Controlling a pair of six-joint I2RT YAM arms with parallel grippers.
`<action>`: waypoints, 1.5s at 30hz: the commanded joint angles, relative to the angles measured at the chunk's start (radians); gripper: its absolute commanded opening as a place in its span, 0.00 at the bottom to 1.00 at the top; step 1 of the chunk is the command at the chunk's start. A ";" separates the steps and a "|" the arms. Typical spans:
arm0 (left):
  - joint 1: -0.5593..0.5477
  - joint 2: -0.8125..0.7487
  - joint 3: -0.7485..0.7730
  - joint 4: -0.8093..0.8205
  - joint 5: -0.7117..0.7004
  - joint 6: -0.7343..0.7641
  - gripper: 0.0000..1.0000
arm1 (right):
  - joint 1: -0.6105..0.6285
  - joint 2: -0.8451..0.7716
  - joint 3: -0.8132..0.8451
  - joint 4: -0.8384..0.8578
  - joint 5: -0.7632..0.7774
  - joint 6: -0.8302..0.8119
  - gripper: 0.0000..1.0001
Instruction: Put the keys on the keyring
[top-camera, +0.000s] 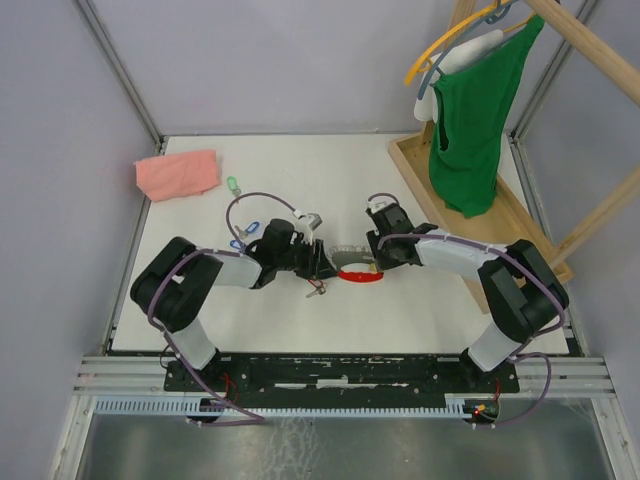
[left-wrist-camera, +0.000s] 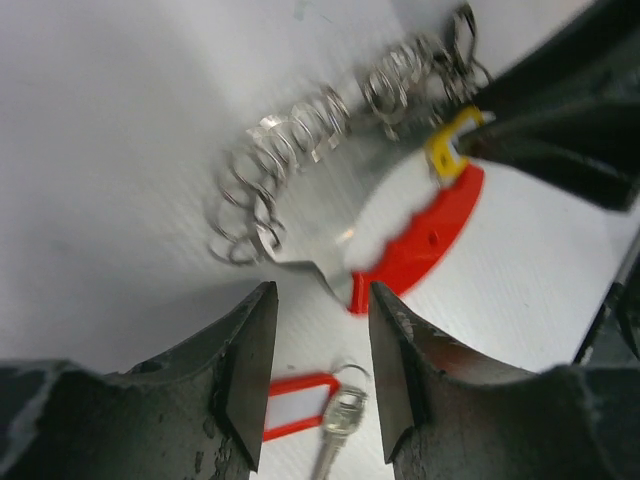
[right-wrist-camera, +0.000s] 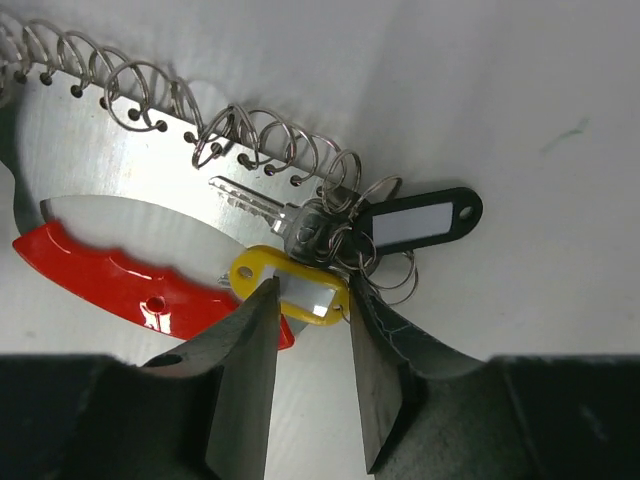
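The keyring lies mid-table, a grey metal strip with wire loops, a red band and a black tag. A key with a yellow tag hangs on its end loops. My right gripper stands with its jaws narrowly apart over the yellow tag, one fingertip on it. My left gripper is open and empty at the strip's other end. The red-tagged key lies on the table just below it, also in the top view. Two blue-tagged keys and the green-tagged key lie at the left.
A pink folded cloth lies at the back left. A wooden rack with a green garment on a hanger stands at the right. Both arms meet at the table's middle.
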 joint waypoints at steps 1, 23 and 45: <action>-0.092 -0.025 -0.086 0.124 0.065 -0.148 0.48 | -0.062 -0.065 -0.022 -0.019 0.089 0.026 0.42; -0.113 -0.207 -0.014 -0.051 -0.163 0.004 0.61 | -0.123 -0.020 0.001 0.186 0.166 0.146 0.33; -0.021 -0.250 0.024 -0.048 -0.135 0.110 0.66 | -0.122 -0.086 0.079 0.153 -0.111 -0.079 0.01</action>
